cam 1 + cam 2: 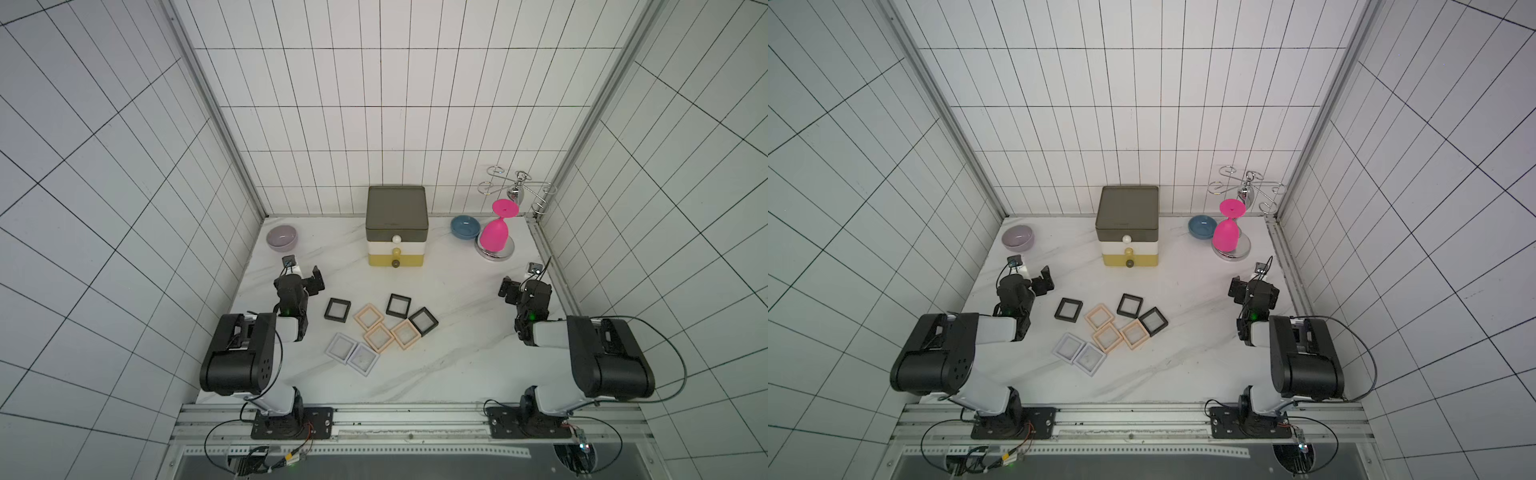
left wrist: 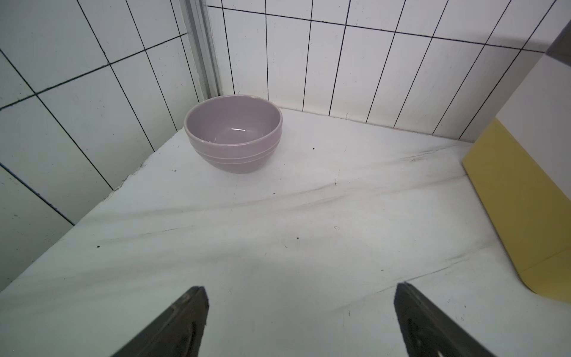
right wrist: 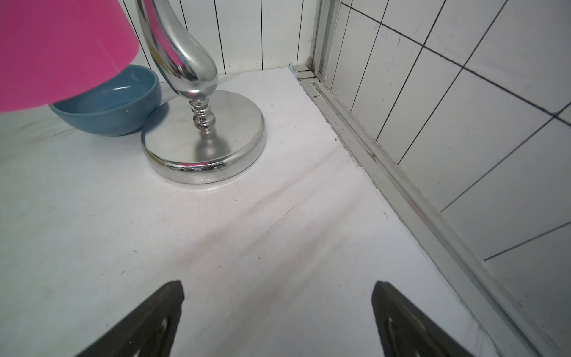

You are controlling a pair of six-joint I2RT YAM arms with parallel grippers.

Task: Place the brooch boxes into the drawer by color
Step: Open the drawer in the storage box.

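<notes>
Left gripper (image 2: pixel 301 289) fingers spread wide, empty, lilac bowl (image 2: pixel 234 133) ahead of them, right gripper (image 3: pixel 278 284) likewise wide and empty, eight brooch boxes (image 1: pixel 379 337) flat on table (image 1: pixel 457 353) between and behind both fingertips, drawer (image 1: pixel 397 226) closed ahead.

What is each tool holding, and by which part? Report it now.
Nothing is held. The left tool and right tool stand open over bare table; the brooch boxes lie untouched.

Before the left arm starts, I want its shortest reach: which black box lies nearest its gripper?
The lone black box, set apart toward the left gripper. The other two black boxes lie beyond the peach boxes.
</notes>
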